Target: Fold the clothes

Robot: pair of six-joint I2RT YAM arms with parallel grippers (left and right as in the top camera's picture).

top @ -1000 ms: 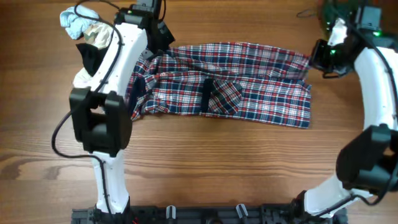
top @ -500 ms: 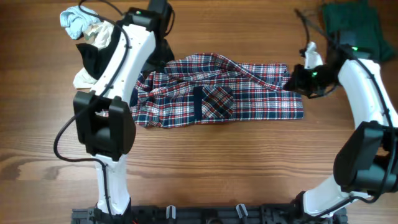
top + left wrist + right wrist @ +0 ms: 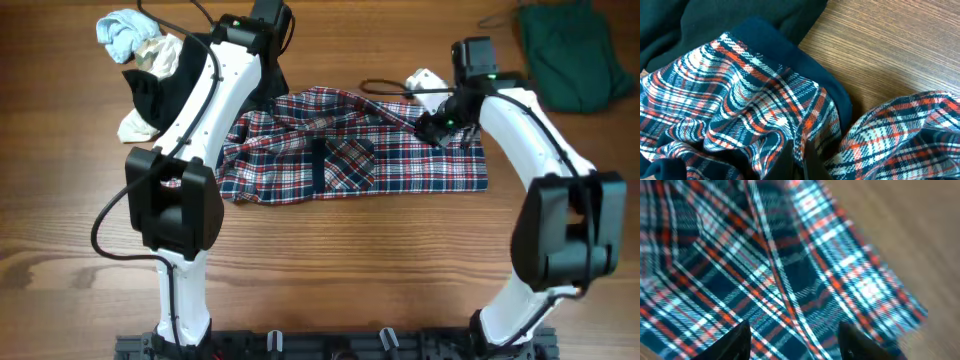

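Observation:
The clothes (image 3: 360, 150), a red, white and navy plaid garment, lie crumpled across the middle of the table. My left gripper (image 3: 262, 98) is at the garment's upper left corner, mostly hidden under its own arm. In the left wrist view this gripper (image 3: 801, 162) is shut on a raised plaid fold (image 3: 765, 115) edged with dark navy trim. My right gripper (image 3: 438, 128) hovers over the garment's upper right part. In the right wrist view it (image 3: 795, 342) stands open, its fingers (image 3: 737, 340) wide apart above blurred plaid cloth (image 3: 790, 265), with nothing pinched between them.
A heap of white, pale blue and black cloth (image 3: 135, 60) lies at the back left, beside the left arm. A dark green cloth (image 3: 565, 60) lies at the back right. Dark cloth (image 3: 715, 20) borders the plaid in the left wrist view. Bare wooden table (image 3: 330, 260) runs along the front.
My right arm swung left from the garment's right end to over its upper right part, and its gripper opened. The garment bunched shorter and shifted slightly. The left gripper stayed shut on it.

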